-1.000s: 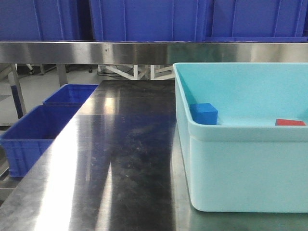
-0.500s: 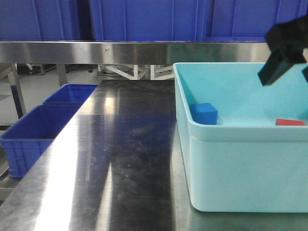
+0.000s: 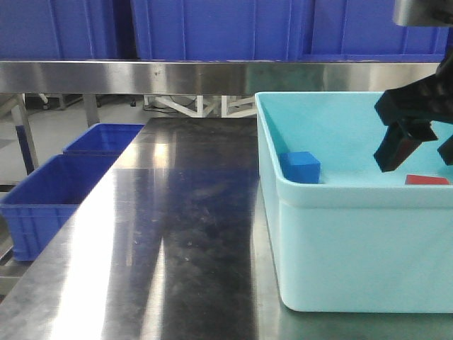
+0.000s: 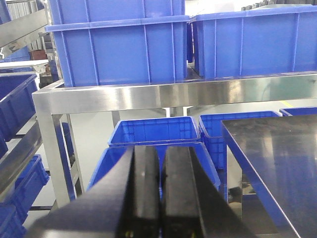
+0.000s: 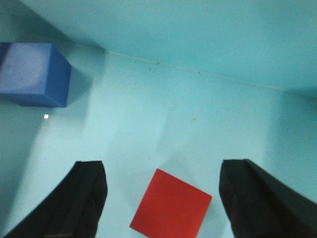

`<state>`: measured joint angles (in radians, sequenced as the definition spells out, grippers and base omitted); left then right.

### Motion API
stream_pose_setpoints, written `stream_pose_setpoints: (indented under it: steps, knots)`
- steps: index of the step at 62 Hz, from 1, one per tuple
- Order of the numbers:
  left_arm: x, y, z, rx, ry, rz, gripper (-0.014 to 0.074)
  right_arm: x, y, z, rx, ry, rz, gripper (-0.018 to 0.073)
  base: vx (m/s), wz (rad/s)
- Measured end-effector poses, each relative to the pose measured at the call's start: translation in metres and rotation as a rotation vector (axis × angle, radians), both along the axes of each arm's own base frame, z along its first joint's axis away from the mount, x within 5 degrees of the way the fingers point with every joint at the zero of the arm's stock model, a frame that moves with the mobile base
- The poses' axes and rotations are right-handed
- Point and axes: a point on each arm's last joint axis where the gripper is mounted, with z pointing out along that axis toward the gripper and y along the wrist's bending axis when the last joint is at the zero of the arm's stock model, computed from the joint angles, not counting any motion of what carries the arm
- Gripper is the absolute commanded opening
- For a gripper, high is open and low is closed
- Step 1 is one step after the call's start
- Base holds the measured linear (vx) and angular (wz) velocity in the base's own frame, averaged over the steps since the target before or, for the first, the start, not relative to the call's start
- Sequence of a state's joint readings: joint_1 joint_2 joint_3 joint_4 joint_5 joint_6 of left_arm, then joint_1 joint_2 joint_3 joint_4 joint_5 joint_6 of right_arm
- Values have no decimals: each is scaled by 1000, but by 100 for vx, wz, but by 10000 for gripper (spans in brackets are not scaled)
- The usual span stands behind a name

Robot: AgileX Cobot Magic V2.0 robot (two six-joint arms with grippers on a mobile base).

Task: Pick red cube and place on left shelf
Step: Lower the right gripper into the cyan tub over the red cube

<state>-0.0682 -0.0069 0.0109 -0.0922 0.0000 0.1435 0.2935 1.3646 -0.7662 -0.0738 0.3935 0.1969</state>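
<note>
Steel table (image 3: 177, 234) carries a pale teal tub (image 3: 340, 205) where the red cube (image 5: 171, 203) lies flat on the tub floor; it looks light, rigid and smooth-faced, so the right claw (image 3: 422, 152), spread wide over it, should pinch two opposite flat sides.

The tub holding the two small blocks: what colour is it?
The tub is pale turquoise, clearest in the front-facing view.

The red cube (image 3: 426, 180) is largely hidden by the wall of the tub (image 3: 340, 195) at right. The right hand (image 3: 419, 157) is cropped by the right edge.
</note>
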Motion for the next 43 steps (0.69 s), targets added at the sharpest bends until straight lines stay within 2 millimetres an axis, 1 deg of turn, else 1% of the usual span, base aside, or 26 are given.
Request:
stream_pose_setpoints:
  steps: [43]
  knots:
    - [0, 0, 0, 0, 0, 0, 106, 6, 1, -22, -20, 104, -19, 581, 0, 0]
